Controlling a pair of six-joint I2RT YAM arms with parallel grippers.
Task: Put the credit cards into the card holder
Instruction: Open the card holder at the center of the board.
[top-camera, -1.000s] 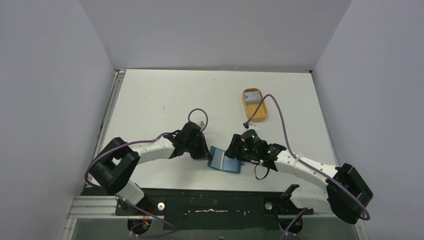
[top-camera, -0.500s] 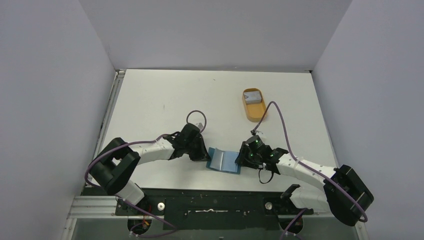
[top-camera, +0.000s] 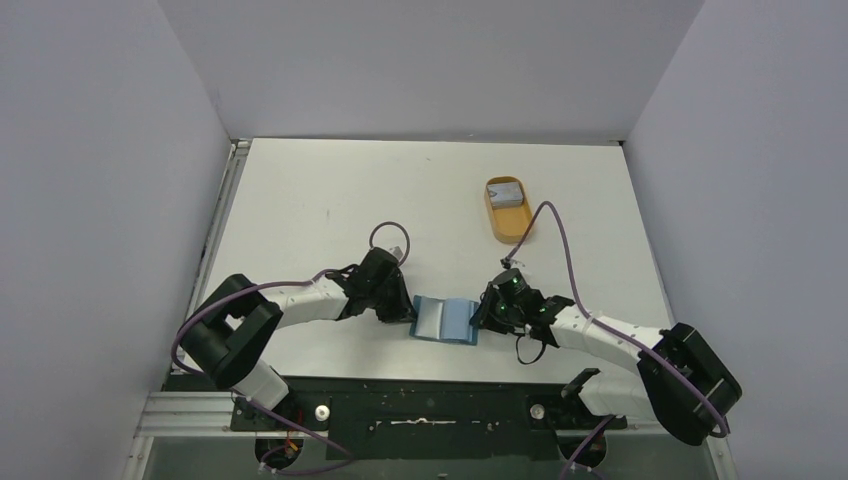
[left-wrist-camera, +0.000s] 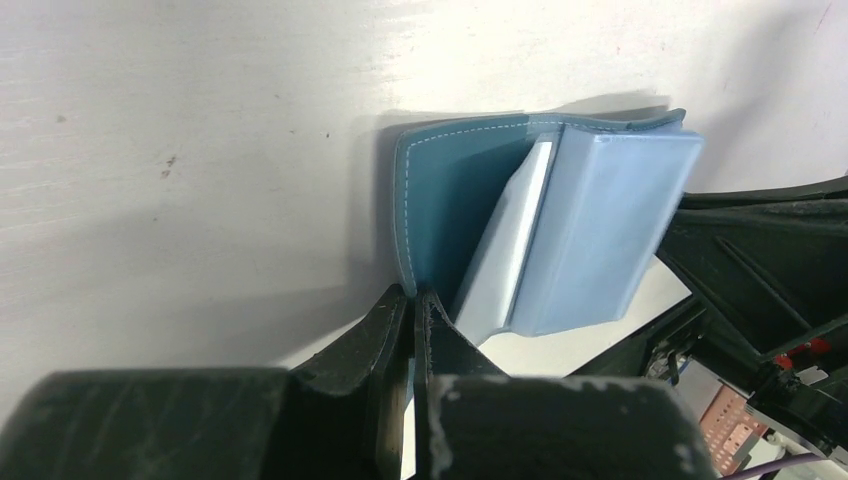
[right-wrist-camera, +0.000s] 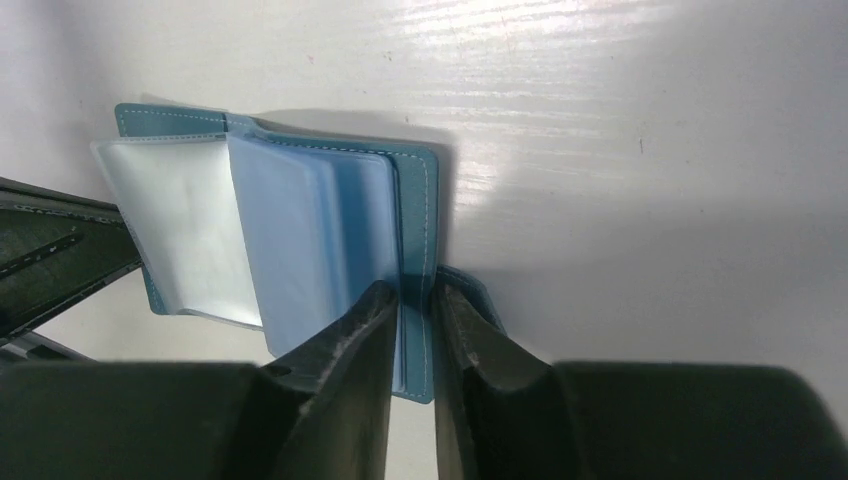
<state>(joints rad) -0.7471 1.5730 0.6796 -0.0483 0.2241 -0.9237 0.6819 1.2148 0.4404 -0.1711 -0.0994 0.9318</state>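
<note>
Holder (top-camera: 446, 319): left edge is blocked by left gripper (top-camera: 405, 310), right edge by right gripper (top-camera: 484, 318). Bare table (top-camera: 330, 200) is left beyond it; tray (top-camera: 508, 210) is set well beyond, rightward.

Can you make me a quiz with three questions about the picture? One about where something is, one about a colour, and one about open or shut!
1. Where is the card?
A in a cup
B in the tray
C on a shelf

2. What colour is the wallet?
A red
B yellow
C blue

3. How is the wallet?
A open
B snapped shut
C rolled up

Answers:
1 B, the grey card lies in the orange tray at the far right.
2 C, its covers are teal-blue.
3 A, its clear sleeves show.
</note>
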